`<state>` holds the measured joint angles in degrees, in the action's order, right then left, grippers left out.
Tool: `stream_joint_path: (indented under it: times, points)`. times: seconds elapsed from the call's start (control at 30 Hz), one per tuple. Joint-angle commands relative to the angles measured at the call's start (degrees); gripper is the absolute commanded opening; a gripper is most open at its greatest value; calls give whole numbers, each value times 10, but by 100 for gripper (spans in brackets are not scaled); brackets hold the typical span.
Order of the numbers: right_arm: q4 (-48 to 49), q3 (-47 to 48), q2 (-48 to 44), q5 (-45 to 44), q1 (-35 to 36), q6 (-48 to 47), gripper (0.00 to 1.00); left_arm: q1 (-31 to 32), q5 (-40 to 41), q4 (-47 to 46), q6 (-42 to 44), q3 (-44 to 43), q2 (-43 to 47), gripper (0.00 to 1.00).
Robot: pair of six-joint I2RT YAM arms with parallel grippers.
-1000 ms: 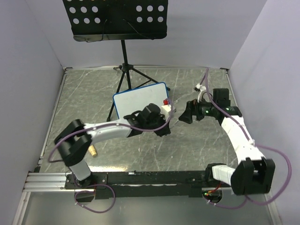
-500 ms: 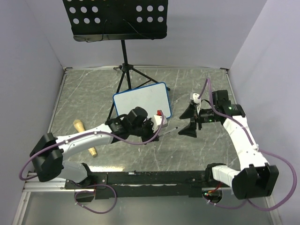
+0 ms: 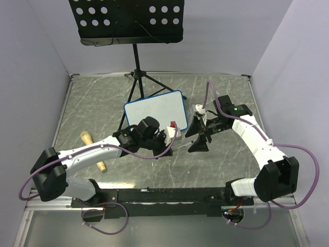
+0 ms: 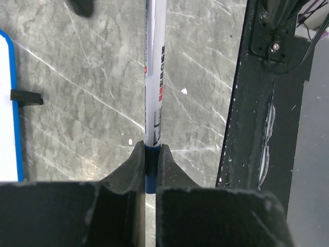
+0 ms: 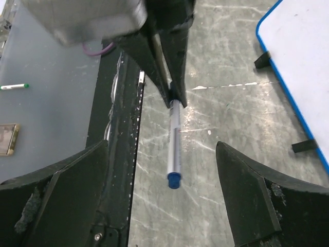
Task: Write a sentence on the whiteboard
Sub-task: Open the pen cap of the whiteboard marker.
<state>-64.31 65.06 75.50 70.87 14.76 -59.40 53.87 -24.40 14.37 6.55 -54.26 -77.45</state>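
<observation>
The whiteboard (image 3: 157, 109), blue-framed, stands tilted mid-table, and its edge shows in both wrist views (image 4: 7, 103) (image 5: 303, 62). Its face looks blank; the sentence is not in view. My left gripper (image 3: 171, 145) (image 4: 150, 154) is just in front of the board, shut on the blue rear end of a white marker (image 3: 182, 145) (image 4: 154, 77). The marker (image 5: 175, 149) sticks out to the right, above the table. My right gripper (image 3: 195, 138) (image 5: 162, 146) faces it, open, with a finger on either side of the marker's blue end (image 5: 174, 180) and touching nothing.
A black perforated music stand (image 3: 128, 20) on a tripod (image 3: 136, 77) stands behind the board. A wooden tool (image 3: 92, 152) lies at the left beside my left arm. The black base rail (image 3: 164, 195) (image 4: 257, 103) runs along the near edge. A green-tipped pen (image 5: 14, 86) lies beyond the rail.
My left arm drew back from the board toward the near left, keeping the marker. My right gripper swung left and came up around the marker's free end.
</observation>
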Motion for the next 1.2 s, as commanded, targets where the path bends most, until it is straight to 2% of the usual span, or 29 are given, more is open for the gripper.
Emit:
stream_joint_path:
  times: [0.0, 0.17, 0.43, 0.8, 1.17]
  points:
    - [46, -21, -16, 10, 15, -2, 87, -16, -40, -53, -21, -3, 17, 1]
    - [52, -10, 3, 36, 20, 5, 77, -24, -55, -101, -51, 27, 27, 1]
    - [6, 20, 35, 79, 20, -12, 61, -32, -57, -169, -96, 68, 46, 1]
    - [40, 10, 38, 87, 23, 29, 57, -41, -84, -215, -123, 81, 40, 1]
    - [49, 14, 44, 93, 26, 48, 51, -41, -98, -223, -130, 74, 16, 1]
